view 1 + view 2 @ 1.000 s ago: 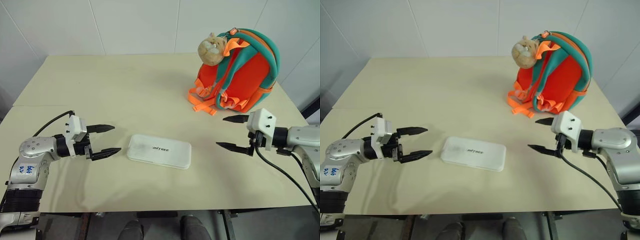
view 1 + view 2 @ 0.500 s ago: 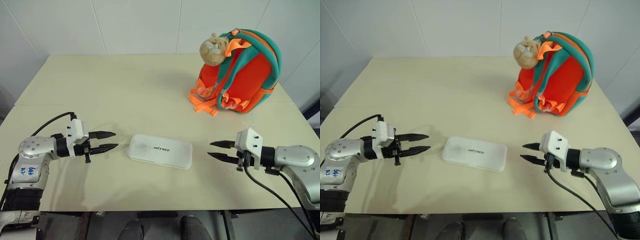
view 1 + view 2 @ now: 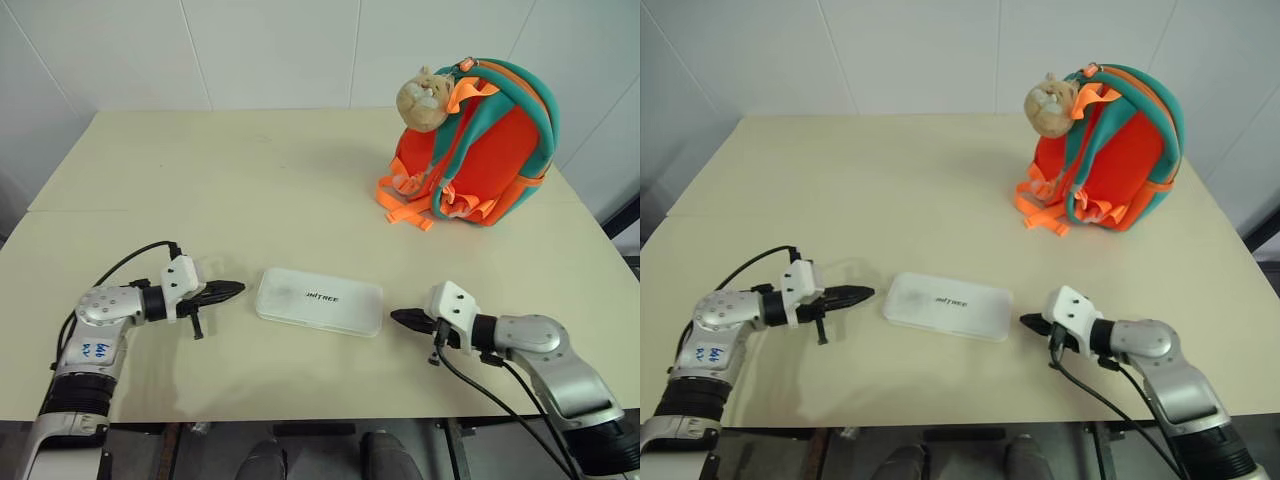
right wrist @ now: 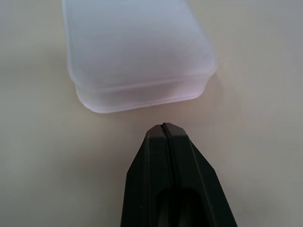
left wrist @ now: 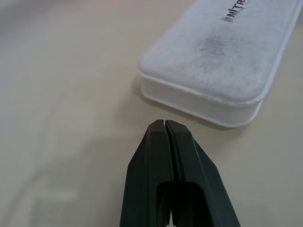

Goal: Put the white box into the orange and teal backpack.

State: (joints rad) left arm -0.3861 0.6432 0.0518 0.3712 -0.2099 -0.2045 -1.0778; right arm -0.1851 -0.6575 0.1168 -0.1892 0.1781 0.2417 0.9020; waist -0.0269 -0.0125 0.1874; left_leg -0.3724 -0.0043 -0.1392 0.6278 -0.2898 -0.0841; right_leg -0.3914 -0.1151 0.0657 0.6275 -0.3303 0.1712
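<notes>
Item one, left hand [image 3: 232, 291]: we are seeing it lying low over the desk [image 3: 250, 190] near the front edge, its two black fingers [image 5: 163, 156] pressed together into one point and gripping nothing. The tip is pointing at the left short end of the white box [image 3: 319, 300] and is sitting just beside it, with a narrow strip of bare desk showing between them in the left wrist view.

Item two, the white box: we are finding it lying flat on the desk near the front edge, between the two hands, long side running left to right, lid up, small dark lettering showing on top. Nothing is touching it.

Item three, right hand [image 3: 400, 319]: we are seeing it low over the desk too, fingers [image 4: 168, 146] closed against each other and empty. Its tip is aiming at the right short end of the box, just beside it and apart from it.

Item four, the orange and teal backpack [image 3: 485, 150]: we are noting it standing upright at the far right of the desk, well apart from the box, teal straps facing us, orange webbing trailing onto the surface, and a tan plush toy [image 3: 423, 97] hanging near its top.
</notes>
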